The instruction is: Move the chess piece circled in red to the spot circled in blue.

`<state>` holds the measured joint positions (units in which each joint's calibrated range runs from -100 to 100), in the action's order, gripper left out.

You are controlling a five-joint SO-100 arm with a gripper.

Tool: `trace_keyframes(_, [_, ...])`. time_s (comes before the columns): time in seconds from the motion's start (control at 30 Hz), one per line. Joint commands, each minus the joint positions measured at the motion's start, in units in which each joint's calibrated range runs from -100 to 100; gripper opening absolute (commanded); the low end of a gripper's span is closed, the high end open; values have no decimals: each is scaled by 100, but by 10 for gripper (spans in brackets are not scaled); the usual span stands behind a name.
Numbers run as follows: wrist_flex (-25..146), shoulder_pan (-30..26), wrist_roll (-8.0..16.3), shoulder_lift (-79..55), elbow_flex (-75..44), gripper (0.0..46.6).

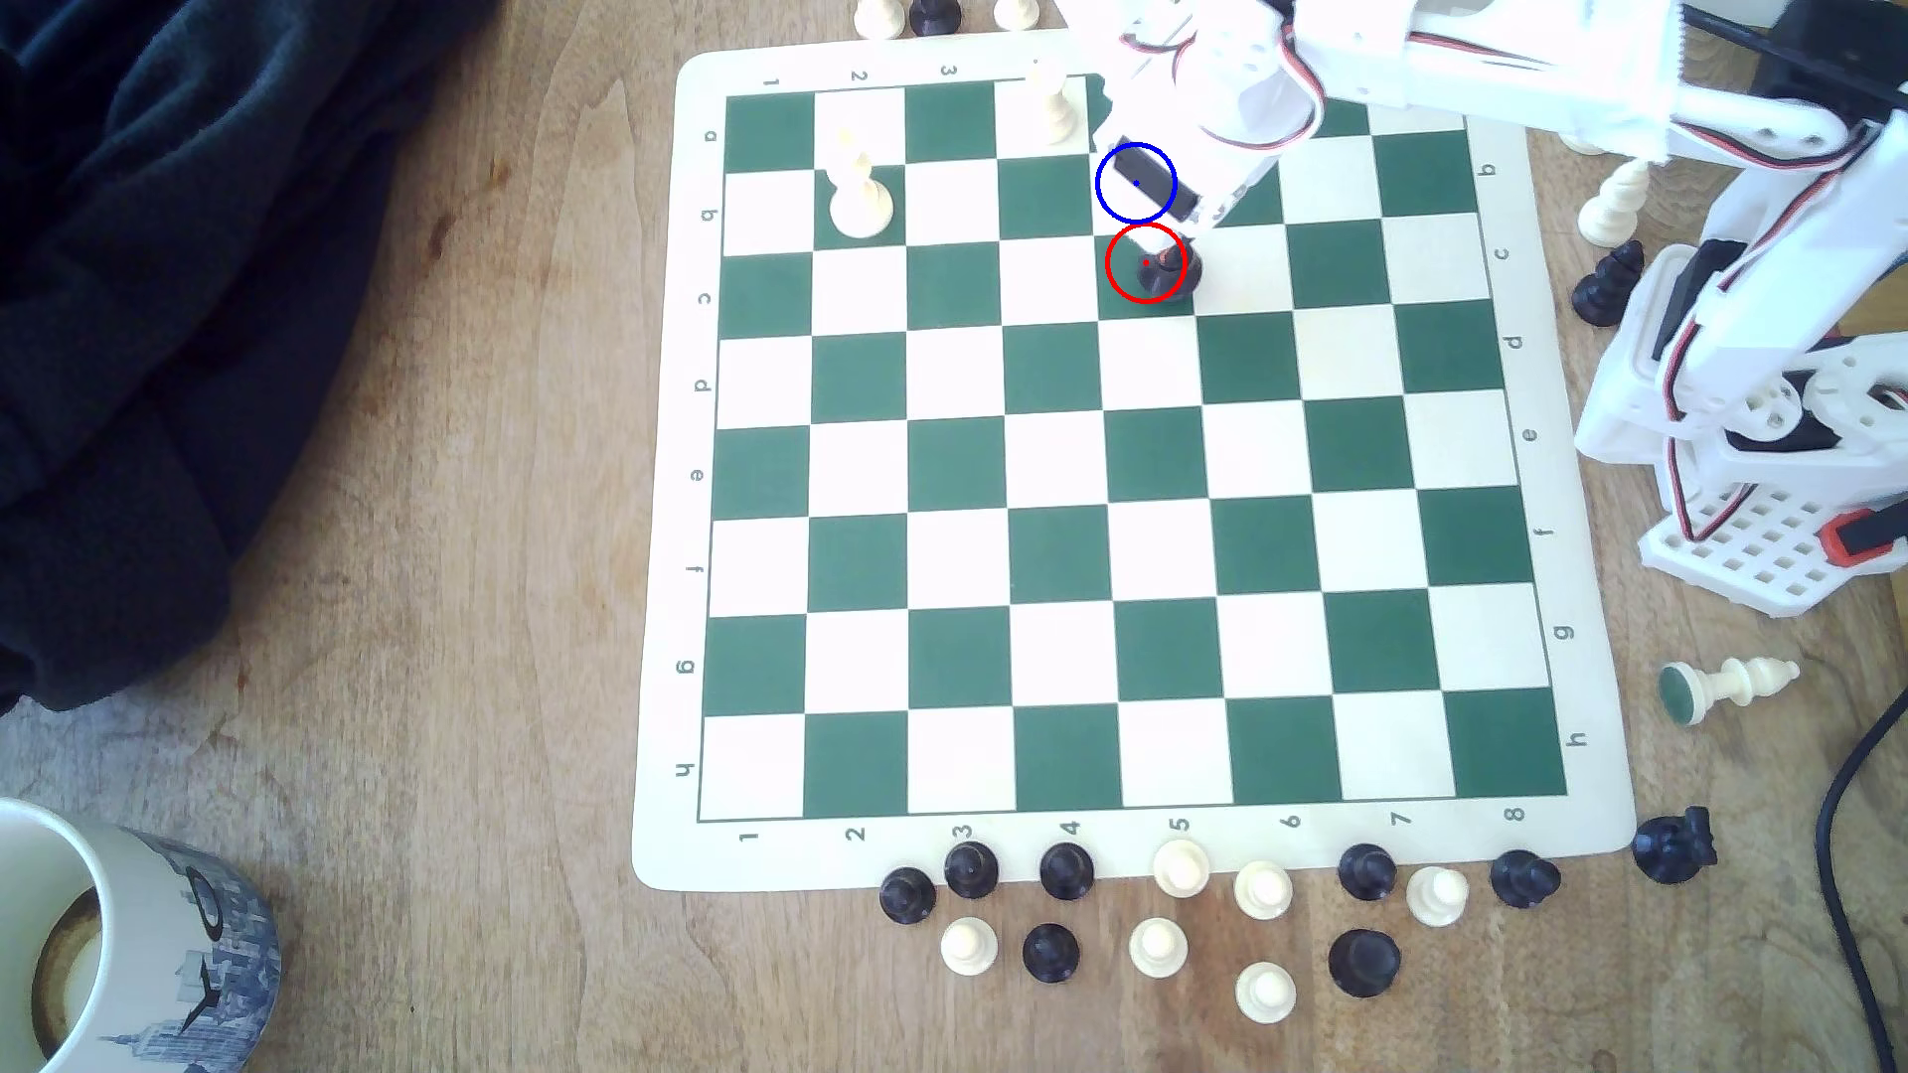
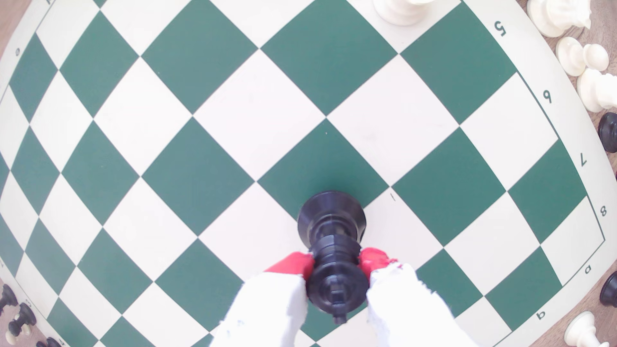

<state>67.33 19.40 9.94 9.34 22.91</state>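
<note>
One mug (image 1: 124, 929) at the exterior view's lower left, on the table (image 1: 434, 619); inside looks dark, contents unclear. Dark cloth (image 1: 155, 310) upper left. Board (image 1: 1125, 464) centre, two cream pieces (image 1: 859, 191) near its far edge. Black piece (image 1: 1167, 270) sits on the red-ringed green square, blue-ringed spot (image 1: 1136, 183) just behind it, under the arm. Gripper (image 2: 337, 263) clamped on the piece's crown, red fingertips (image 2: 297, 263) pressing both sides.

Dark cloth (image 1: 155, 310) at exterior view's left; mug (image 1: 124, 939) near corner; spare pawns (image 1: 1156, 944) below board edge, on wooden bench (image 1: 434, 619).
</note>
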Motion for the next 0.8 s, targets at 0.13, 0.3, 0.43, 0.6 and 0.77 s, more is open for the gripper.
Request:
trace_keyframes(0.13, [122, 98, -49, 772, -605, 26])
trace_keyframes(0.3, [81, 278, -147, 483, -859, 21])
trace_keyframes(0.43, [-1, 364, -186, 229, -949, 18])
trace_keyframes(0.6, [-206, 544, -225, -196, -1031, 21])
trace_keyframes(0.77, [-410, 606, -249, -586, -1085, 21])
